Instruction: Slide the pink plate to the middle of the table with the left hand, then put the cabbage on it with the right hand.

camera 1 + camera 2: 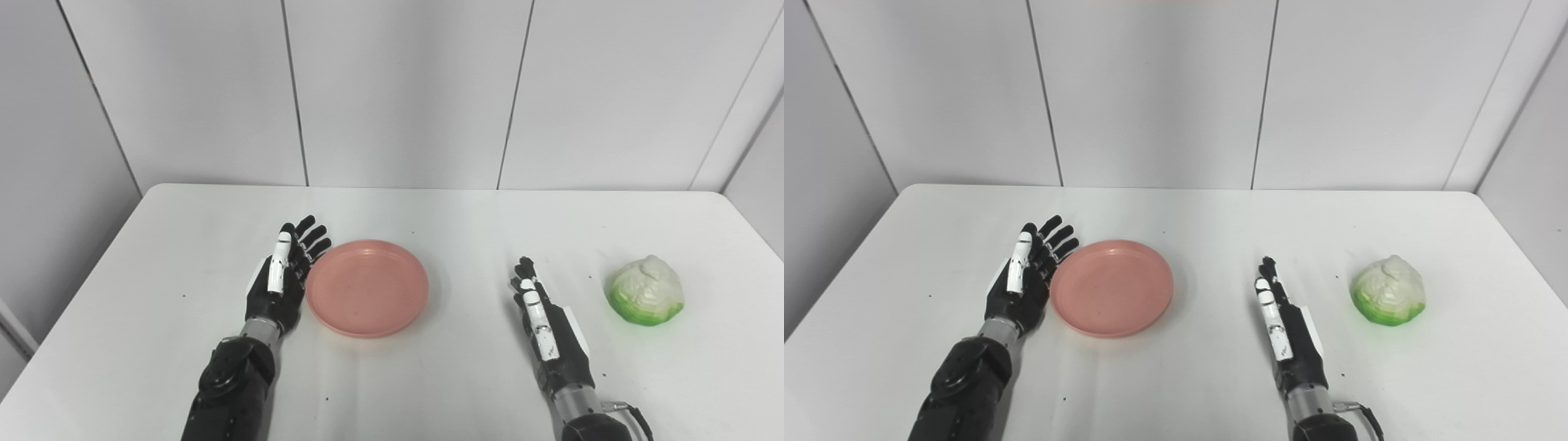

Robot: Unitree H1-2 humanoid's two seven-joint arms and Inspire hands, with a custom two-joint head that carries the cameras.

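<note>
The white counter (429,380) fills the lower part of both views, its far edge against grey wall panels (398,92) and its rounded far corners in sight. Bare surface lies on all sides of the things on it, with a wide clear strip between the plate and the right hand and more open room toward the far edge.

The pink plate (367,288) lies flat, right side up, a little left of the counter's middle. It is round, so it has no long axis; its shallow rim faces up.

The left hand (283,278) stands on edge just left of the plate, palm turned toward it, fingers (312,236) straight and spread apart, pointing far and a little right. It holds nothing. The palm side sits against or right beside the plate's left rim; actual contact cannot be told.

The right hand (545,324) is also empty, fingers straight and close side by side, pointing far, set on edge well right of the plate.

The cabbage (645,290) sits right of that hand, apart from it, pale leaves up and green base on the counter.
</note>
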